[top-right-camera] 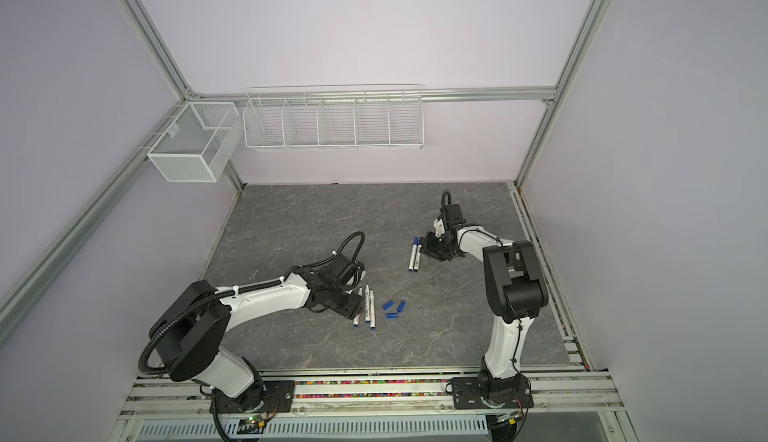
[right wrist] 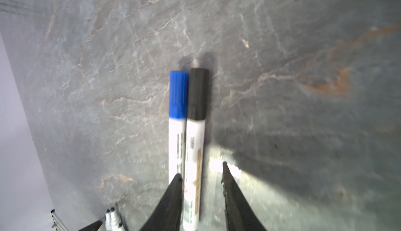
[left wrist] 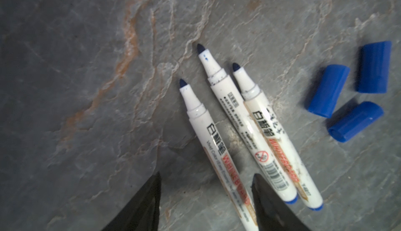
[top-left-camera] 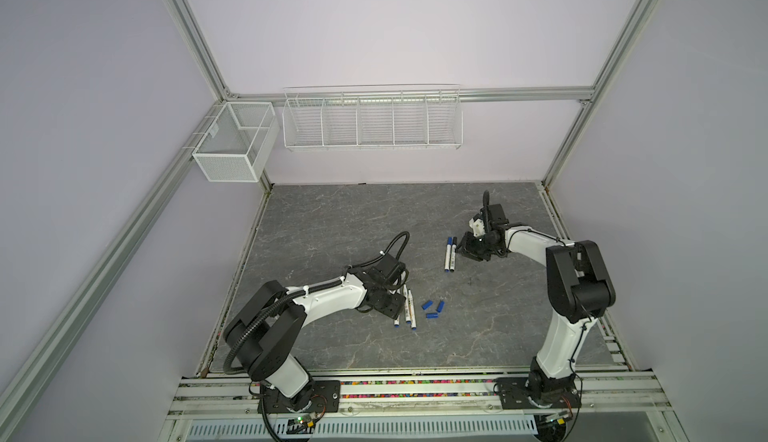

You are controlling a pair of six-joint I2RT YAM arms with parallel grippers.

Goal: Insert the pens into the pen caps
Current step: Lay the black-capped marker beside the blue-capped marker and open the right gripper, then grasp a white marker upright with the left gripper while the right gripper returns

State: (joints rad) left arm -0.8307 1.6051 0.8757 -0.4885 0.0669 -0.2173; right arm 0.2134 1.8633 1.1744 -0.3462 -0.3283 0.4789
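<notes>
White pens (left wrist: 245, 128), blue-tipped; loose blue caps (left wrist: 327, 91); one black cap (right wrist: 198, 93); grey veined tabletop (left wrist: 86, 67).

bare pens (left wrist: 243, 128) beside caps (left wrist: 327, 91) (two capped)

Glossy plastic pens (left wrist: 245, 123), matt blue plastic caps (left wrist: 327, 91), stone-look tabletop (left wrist: 86, 67)

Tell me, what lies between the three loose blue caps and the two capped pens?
Nothing. In both top views only bare grey table separates the loose blue caps from the capped pens.
</notes>
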